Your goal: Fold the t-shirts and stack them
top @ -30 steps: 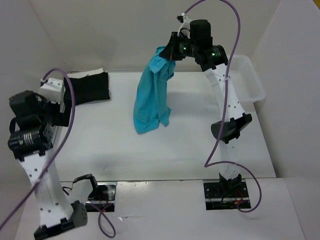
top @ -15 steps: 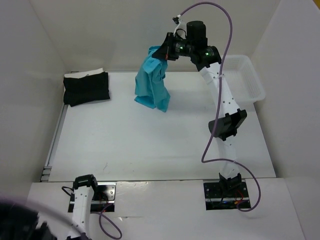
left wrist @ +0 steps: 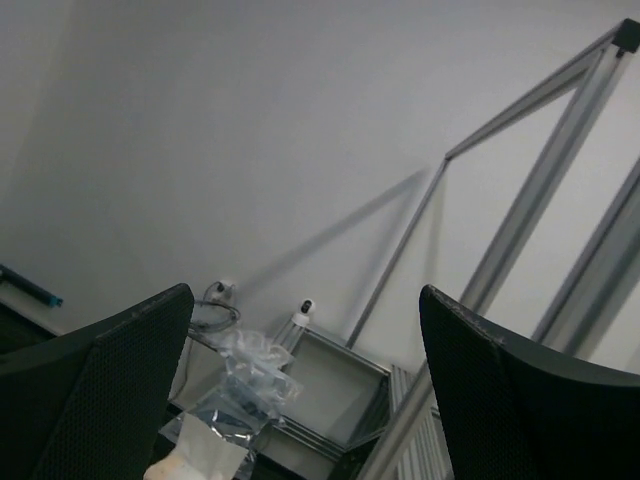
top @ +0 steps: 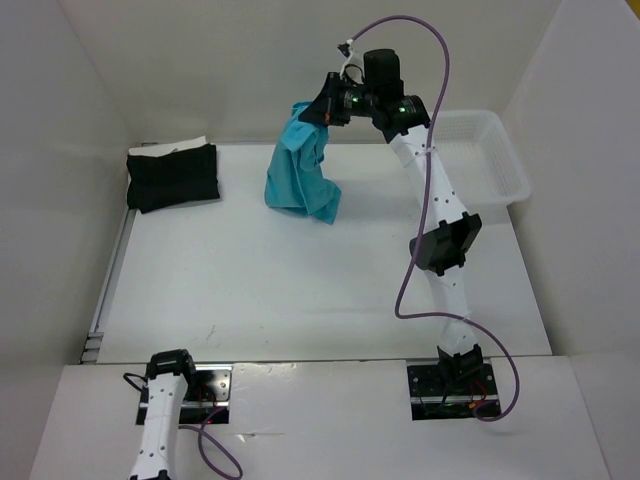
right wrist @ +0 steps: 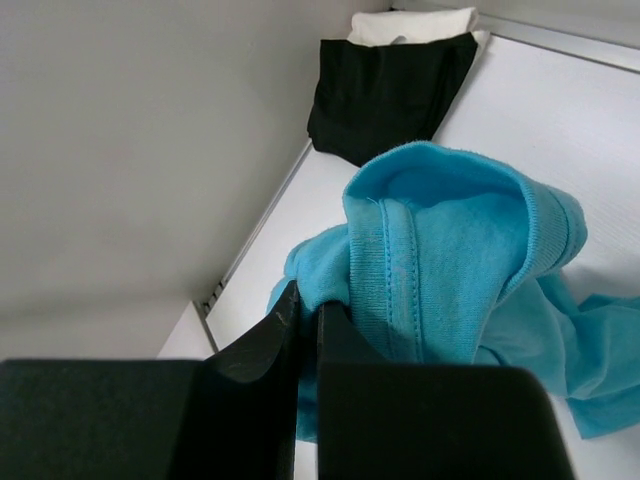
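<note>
Dangling turquoise shirt, bunched, tail seemingly brushing the table at the back.
Right gripper pinches it by the collar; left gripper gapes empty. Black shirt lies folded far-left. Next call: spread it flat for folding.

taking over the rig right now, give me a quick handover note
Left gripper: open, empty, pointed away from the table.
Right gripper: shut on the turquoise t-shirt, held up at the back, its lower end reaching the table.
Done: black t-shirt lies folded over the cream-white t-shirt in the far left corner.
Left: fold the turquoise one and put it on that stack.
</note>
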